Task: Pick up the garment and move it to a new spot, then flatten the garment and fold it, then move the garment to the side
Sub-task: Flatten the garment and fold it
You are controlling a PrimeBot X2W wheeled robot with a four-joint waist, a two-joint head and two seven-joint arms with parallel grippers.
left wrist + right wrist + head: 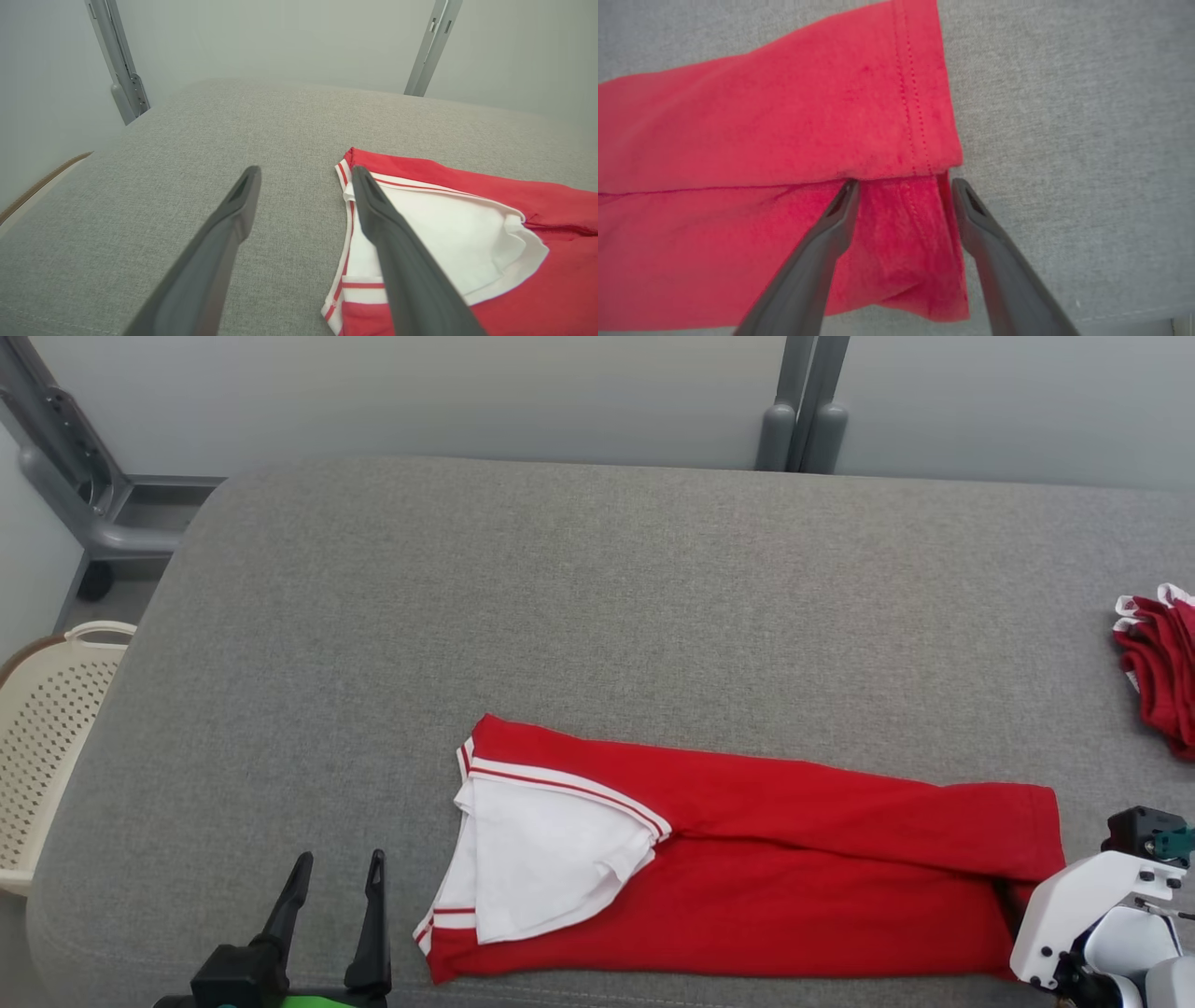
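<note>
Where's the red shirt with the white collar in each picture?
Head view: the red shirt lies low in the middle and stretches right, collar at its left end.
Left wrist view: its collar end sits at the lower right, beside the open left tool.
Right wrist view: its hem end covers the left and middle, and the open right tool straddles its corner.
Shared landmark: the grey cushion under it.

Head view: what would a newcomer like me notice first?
A long red garment, folded lengthwise with white at its left end, lies on the grey padded surface. The left fingers stand open near that end; the right fingers straddle the hem corner. A second red heap sits at the right edge.
</note>
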